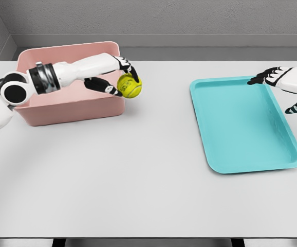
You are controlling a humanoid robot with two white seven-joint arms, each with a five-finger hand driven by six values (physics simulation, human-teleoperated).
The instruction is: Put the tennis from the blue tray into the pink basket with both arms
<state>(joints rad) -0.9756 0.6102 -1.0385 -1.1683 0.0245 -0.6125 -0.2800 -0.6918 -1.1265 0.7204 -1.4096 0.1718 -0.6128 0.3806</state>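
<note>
The white bench [138, 175] fills most of the frame. At the right of the frame lies the blue tray [243, 128], flat on the bench, with nothing showing in it. At the upper left sits the pink basket [71, 110], its interior largely hidden behind the left arm that crosses over it.

The left robot hand [112, 77] reaches out past the basket's right wall in the upper middle-left of the frame, its fingers curled around the tennis ball [129, 85], which is held in the air just beyond the basket's right rim rather than inside it. The ball covers part of the fingers, so the grip's far side cannot be made out.

The right robot hand [287, 85] hovers over the tray's upper right corner at the right edge of the frame, fingers spread and holding nothing; its wrist is cut off by the frame edge.
</note>
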